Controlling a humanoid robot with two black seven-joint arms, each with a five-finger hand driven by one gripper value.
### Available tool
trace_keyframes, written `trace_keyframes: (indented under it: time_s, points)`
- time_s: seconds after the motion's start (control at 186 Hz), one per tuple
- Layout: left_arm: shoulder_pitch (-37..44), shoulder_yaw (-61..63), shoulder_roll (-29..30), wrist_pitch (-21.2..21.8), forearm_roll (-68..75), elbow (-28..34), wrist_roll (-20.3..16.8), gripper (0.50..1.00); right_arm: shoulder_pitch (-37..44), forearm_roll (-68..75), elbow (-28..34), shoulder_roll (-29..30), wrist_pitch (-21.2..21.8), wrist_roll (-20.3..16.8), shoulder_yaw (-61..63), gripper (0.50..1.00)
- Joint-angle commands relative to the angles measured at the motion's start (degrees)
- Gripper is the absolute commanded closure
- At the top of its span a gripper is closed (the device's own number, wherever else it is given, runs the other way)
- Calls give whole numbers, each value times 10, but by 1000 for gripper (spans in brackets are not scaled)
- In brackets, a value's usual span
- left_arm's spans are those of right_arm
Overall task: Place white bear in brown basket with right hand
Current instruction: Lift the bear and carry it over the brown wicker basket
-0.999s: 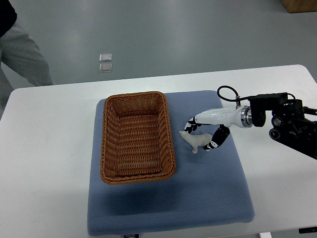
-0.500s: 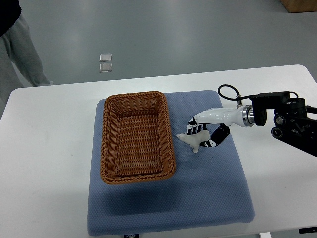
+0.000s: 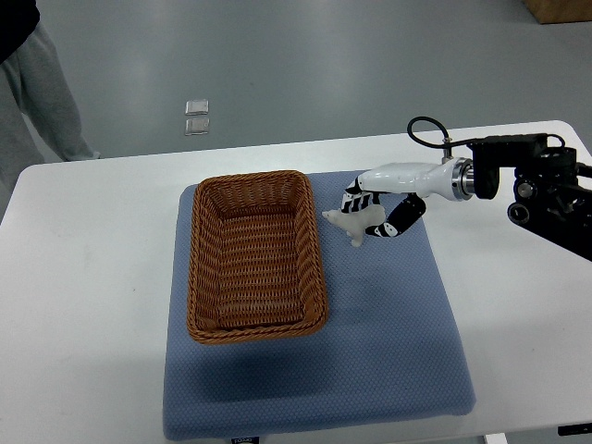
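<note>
Already the right hand [image 3: 377, 215] grasps the white bear [image 3: 351, 223] above the blue mat [image 3: 398, 324]; the brown basket [image 3: 252, 254] beside it is empty, so placing remains.

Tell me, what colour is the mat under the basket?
Blue. The mat under the brown basket shows clearly in the top view.

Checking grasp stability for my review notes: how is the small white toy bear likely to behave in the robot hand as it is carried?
The small white toy bear is probably light: the right robot hand pinches it with only its fingertips. It seems rigid, keeping its shape with its legs sticking out. Held at one end, it could pivot or slip before reaching the brown wicker basket.
</note>
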Motion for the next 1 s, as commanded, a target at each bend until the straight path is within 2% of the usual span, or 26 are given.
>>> trace_keyframes:
  time_s: [0.0, 0.242, 0.564, 0.709, 0.865, 0.994]
  points:
    - [0, 0, 0, 0, 0, 0, 0, 500, 28, 1, -2, 3, 1, 0, 0, 1000]
    - [0, 1, 0, 0, 0, 0, 0, 500, 78, 1, -7, 54, -2, 1, 1, 1000]
    - [0, 0, 0, 0, 0, 0, 0, 500, 87, 0, -54, 191, -12, 1, -2, 1000]
    - [0, -1, 0, 0, 0, 0, 0, 500, 84, -6, -98, 249, -12, 1, -11, 1000]
    - [0, -1, 0, 0, 0, 0, 0, 500, 75, -8, -182, 298, -13, 1, -11, 1000]
    - [0, -1, 0, 0, 0, 0, 0, 500, 74, -9, -224, 304, -13, 2, -19, 1000]
